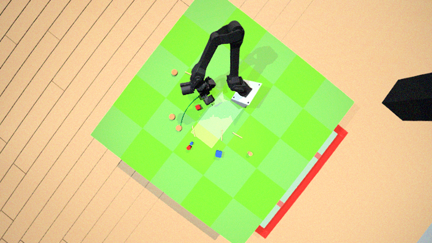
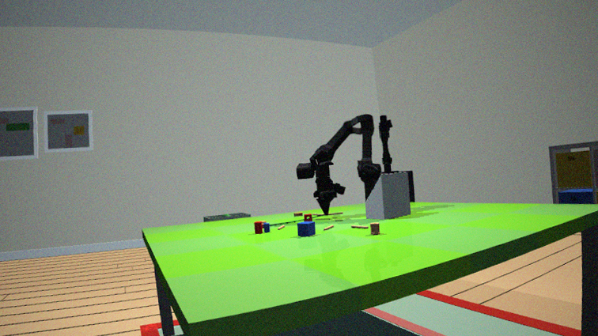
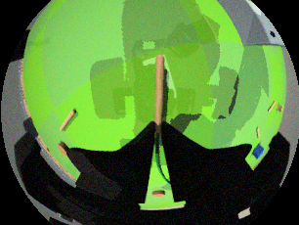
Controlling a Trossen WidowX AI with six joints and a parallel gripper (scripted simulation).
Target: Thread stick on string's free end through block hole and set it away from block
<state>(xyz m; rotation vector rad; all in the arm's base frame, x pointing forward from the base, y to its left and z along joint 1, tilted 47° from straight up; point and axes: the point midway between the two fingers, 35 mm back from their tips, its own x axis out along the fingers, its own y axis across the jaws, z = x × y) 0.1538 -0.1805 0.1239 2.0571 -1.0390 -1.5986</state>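
Green, checkered in light and bright squares, the surface (image 1: pixel 233 200) (image 2: pixel 261 281) carries the black arm, whose claw (image 1: pixel 203 90) (image 2: pixel 325 213) (image 3: pixel 157 124) points down with its tips right at table height. The claw is nearly shut, gripping the thin wooden stick (image 2: pixel 335 213) (image 3: pixel 159 88) by its string end; the rest of that stick juts out past the fingertips, low over the table. From the gripped end, a dark green string (image 1: pixel 186 108) (image 2: pixel 290 221) (image 3: pixel 157 158) bows round to a round wooden button (image 1: pixel 178 128). Just beside the string, on the inner side of its curve, sits the red block with a hole (image 1: pixel 198 107) (image 2: pixel 307 217), near the claw, and the string runs past it rather than through. Two other round wooden buttons, (image 1: pixel 172 116) and (image 1: pixel 174 72), lie on the same side of the table. Farther off are three loose sticks, (image 1: pixel 193 131), (image 1: pixel 221 135) and (image 1: pixel 237 135), a blue block (image 1: pixel 218 153) (image 2: pixel 306 229) (image 3: pixel 258 151), a small wooden cylinder (image 1: pixel 250 153) (image 2: pixel 374 228), and a small red block (image 1: pixel 188 147) (image 2: pixel 258 227) close by a smaller blue one (image 1: pixel 191 143) (image 2: pixel 266 228).
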